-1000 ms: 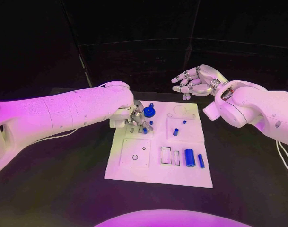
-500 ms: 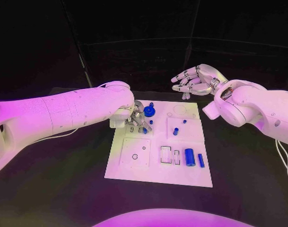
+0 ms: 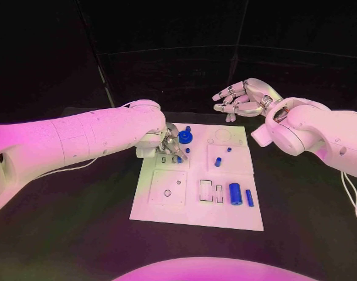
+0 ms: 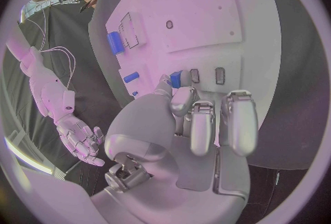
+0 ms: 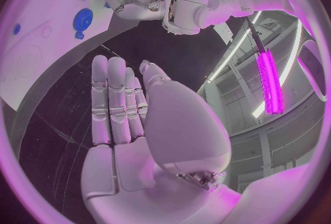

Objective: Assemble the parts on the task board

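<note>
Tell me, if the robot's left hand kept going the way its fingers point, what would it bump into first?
Probably the small blue part just beyond the left hand's fingers, standing on the task board. It looks very near, though depth is hard to judge.

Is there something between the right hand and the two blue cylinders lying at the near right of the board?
Nothing visible. The right hand hangs open beyond the task board; only low parts lie between it and the blue cylinders.

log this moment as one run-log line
left hand: fingers down on small blue part at board's far left | right hand: open, raised beyond board's far edge | blue gear: beside left hand
</note>
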You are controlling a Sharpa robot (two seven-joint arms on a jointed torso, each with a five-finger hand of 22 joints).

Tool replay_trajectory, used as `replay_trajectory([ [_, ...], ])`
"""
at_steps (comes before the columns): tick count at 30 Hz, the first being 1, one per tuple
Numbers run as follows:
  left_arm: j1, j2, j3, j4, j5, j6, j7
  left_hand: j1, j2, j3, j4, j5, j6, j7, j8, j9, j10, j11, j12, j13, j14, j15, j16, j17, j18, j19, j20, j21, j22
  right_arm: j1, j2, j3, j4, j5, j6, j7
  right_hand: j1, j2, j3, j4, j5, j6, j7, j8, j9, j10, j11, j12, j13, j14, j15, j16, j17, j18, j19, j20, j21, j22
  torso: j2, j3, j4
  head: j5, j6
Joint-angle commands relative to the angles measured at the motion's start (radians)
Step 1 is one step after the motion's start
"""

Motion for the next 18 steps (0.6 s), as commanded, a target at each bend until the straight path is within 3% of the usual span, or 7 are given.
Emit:
replay_trajectory([
  [1, 0.000, -0.005, 0.000, 0.002, 0.034, -0.028, 0.028, 0.039, 0.014, 0.029, -0.033, 0.003, -0.008, -0.005, -0.005, 0.001, -0.005, -0.003, -0.007, -0.003, 0.102, -0.009, 0.003, 0.263, -0.007, 0.013, -0.005, -0.008, 0.016, 0.002, 0.001, 0.001, -0.003, -0.002, -0.002, 0.014, 0.000, -0.004, 0.005, 0.001, 0.007, -0.009, -0.001, 0.004, 0.001, -0.004, 0.000, 0.006, -0.001, -0.004, 0.000, -0.003, -0.001, 0.003, -0.010, 0.000, -0.004, -0.002, -0.001, -0.0001, 0.0004, 0.001, 0.000],
  [9, 0.000, -0.033, 0.000, 0.013, 0.118, -0.090, 0.045, 0.069, 0.027, 0.110, -0.087, 0.003, -0.007, -0.008, 0.003, 0.011, -0.005, -0.006, -0.010, -0.003, 0.102, -0.012, 0.003, 0.263, -0.005, 0.010, -0.009, -0.015, 0.008, 0.002, -0.004, 0.000, -0.008, -0.002, -0.007, 0.008, 0.001, -0.004, 0.005, 0.000, 0.007, -0.009, -0.001, 0.004, 0.001, -0.004, 0.000, 0.006, -0.002, -0.004, 0.000, -0.003, -0.002, 0.003, -0.010, 0.000, -0.004, -0.002, -0.001, -0.0001, 0.0016, -0.006, -0.001],
  [17, -0.001, -0.077, 0.000, 0.058, 0.159, -0.174, 0.059, 0.030, 0.011, 0.184, -0.116, 0.002, -0.013, -0.007, 0.018, 0.028, 0.000, -0.006, -0.011, -0.003, 0.102, -0.012, 0.003, 0.263, -0.005, 0.010, -0.011, -0.018, 0.006, 0.002, -0.010, 0.000, -0.011, -0.002, -0.004, 0.001, 0.001, -0.004, 0.005, 0.000, 0.008, -0.009, -0.001, 0.005, 0.001, -0.005, 0.000, 0.007, -0.002, -0.004, 0.000, -0.003, -0.002, 0.003, -0.010, 0.000, -0.004, -0.002, -0.001, -0.0003, 0.0020, -0.004, 0.002],
  [18, -0.002, -0.085, 0.000, 0.066, 0.161, -0.185, 0.061, 0.009, 0.001, 0.217, -0.125, 0.001, -0.015, -0.008, 0.023, 0.035, 0.002, -0.007, -0.010, -0.002, 0.102, -0.012, 0.003, 0.263, -0.005, 0.011, -0.011, -0.019, 0.006, 0.002, -0.010, 0.000, -0.012, -0.002, -0.003, 0.000, 0.001, -0.004, 0.005, 0.000, 0.008, -0.009, -0.001, 0.005, 0.001, -0.005, 0.000, 0.007, -0.002, -0.004, 0.000, -0.003, -0.002, 0.003, -0.010, 0.000, -0.004, -0.002, -0.001, -0.0003, 0.0013, -0.003, 0.002],
])
